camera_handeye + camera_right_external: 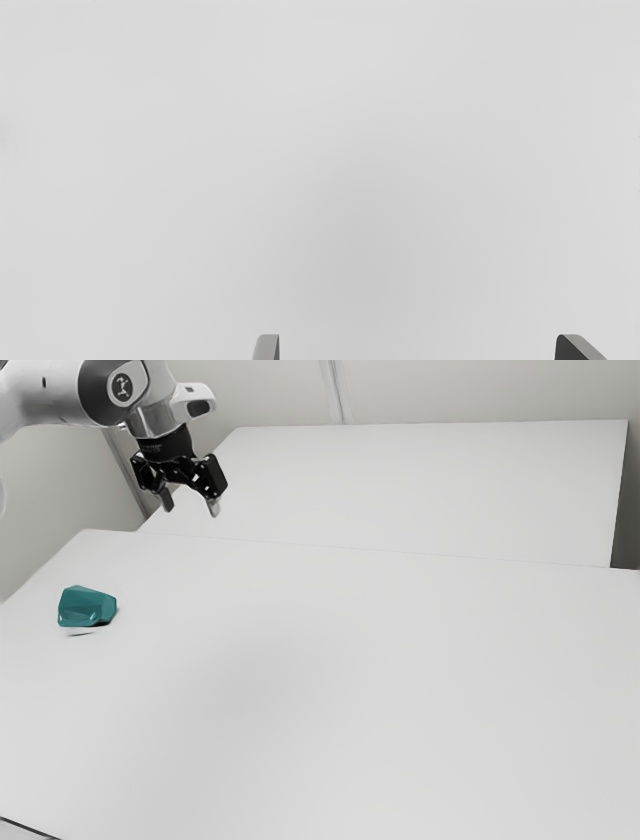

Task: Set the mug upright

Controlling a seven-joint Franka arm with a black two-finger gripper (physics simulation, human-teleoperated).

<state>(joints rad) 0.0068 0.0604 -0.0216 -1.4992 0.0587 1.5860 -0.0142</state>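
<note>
Your gripper (190,507) hung in the air, well apart from the teal mug (87,605), with its fingers spread wide and nothing between them. The mug, an angular shape with a dark patch low on one side, sat on the white surface (350,690), near the edge at the exterior view's left and short of the far corner there. You could not tell which way its mouth faced.
</note>
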